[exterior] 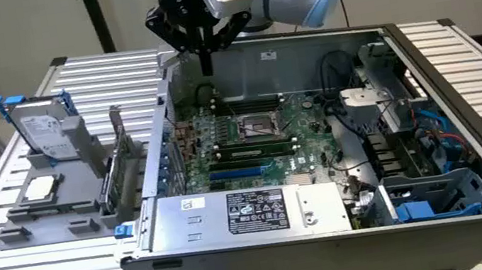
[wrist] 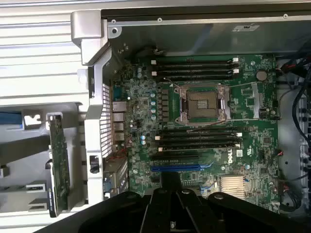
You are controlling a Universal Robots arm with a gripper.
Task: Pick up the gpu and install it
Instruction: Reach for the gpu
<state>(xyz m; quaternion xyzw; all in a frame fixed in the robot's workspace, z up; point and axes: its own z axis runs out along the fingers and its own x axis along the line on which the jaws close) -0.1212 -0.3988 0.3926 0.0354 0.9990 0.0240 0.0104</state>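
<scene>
The gpu (exterior: 116, 174) stands on edge in a grey holder (exterior: 52, 213) on the table, just outside the computer case's wall on the exterior view's left, with its silver bracket pointing up. In the wrist view the gpu (wrist: 58, 167) shows edge-on as a thin green board. My gripper (exterior: 206, 60) hangs above the motherboard in the open case (exterior: 332, 229), well away from the gpu. Its fingers are shut together with nothing between them. The gripper (wrist: 170, 187) looks down on the motherboard (wrist: 252, 160) and its blue slot (wrist: 175, 168).
A silver hard drive (exterior: 42, 132) with blue rails stands upright in the holder, and a small square processor chip (exterior: 42, 187) lies beside it. Inside the case are an empty CPU socket (exterior: 257, 127), memory sticks, cables and a power supply (exterior: 252, 212).
</scene>
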